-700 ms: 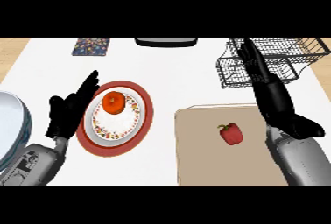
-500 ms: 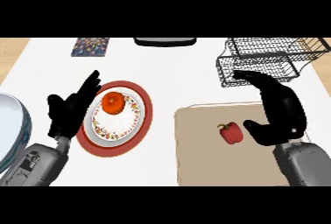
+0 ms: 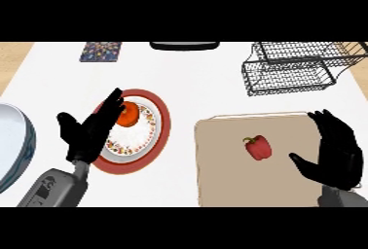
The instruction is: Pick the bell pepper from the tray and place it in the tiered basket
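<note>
A small red bell pepper (image 3: 258,147) with a green stem lies on the tan tray (image 3: 223,180) at the lower right. My right hand (image 3: 335,151) hovers open just right of the pepper, fingers up and thumb pointing toward it, not touching. The black wire tiered basket (image 3: 290,72) stands at the back right, beyond the tray. My left hand (image 3: 91,130) rests open at the left, fingers up, over the edge of a plate.
A red-rimmed plate (image 3: 159,127) holds an orange round fruit (image 3: 128,114) left of the tray. A grey-white dish (image 3: 16,141) shows at the far left edge. A patterned coaster (image 3: 100,51) and a dark object (image 3: 185,45) sit at the back.
My right hand has drawn back from the basket toward me and now hangs beside the pepper over the tray's right side. The left hand has barely moved.
</note>
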You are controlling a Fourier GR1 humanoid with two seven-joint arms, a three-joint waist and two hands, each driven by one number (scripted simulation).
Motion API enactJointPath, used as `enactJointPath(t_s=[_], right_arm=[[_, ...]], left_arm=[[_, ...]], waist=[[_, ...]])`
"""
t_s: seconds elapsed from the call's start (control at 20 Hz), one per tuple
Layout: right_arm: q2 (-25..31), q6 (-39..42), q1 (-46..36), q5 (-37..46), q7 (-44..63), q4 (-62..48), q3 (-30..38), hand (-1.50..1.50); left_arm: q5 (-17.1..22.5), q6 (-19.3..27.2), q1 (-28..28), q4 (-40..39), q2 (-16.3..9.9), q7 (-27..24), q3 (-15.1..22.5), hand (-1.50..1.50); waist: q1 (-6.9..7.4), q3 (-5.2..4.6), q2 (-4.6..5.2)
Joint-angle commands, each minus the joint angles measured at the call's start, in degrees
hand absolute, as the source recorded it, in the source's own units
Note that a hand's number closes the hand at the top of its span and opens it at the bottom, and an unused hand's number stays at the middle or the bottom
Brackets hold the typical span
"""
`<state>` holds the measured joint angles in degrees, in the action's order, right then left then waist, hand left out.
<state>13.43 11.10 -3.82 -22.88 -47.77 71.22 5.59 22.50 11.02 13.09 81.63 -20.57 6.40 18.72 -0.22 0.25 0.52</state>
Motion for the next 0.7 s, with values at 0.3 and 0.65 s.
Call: enactJointPath(t_s=[0.3,0.65], right_arm=[[10.2,-5.4,11.5,17.4,-7.5,3.8,-1.4,-1.5],[15.8,-18.6,22.0,28.4,8.3,18.5,0.0,-1.5]], left_arm=[[-0.2,0.3,0.4,2.0,0.2,3.2,-1.6,0.0],[-1.0,-0.1,-2.1,2.3,0.7,1.9,-0.8,0.0]], waist=[[-0.59,-0.32,-0.74],[-1.45,-0.55,-0.86]])
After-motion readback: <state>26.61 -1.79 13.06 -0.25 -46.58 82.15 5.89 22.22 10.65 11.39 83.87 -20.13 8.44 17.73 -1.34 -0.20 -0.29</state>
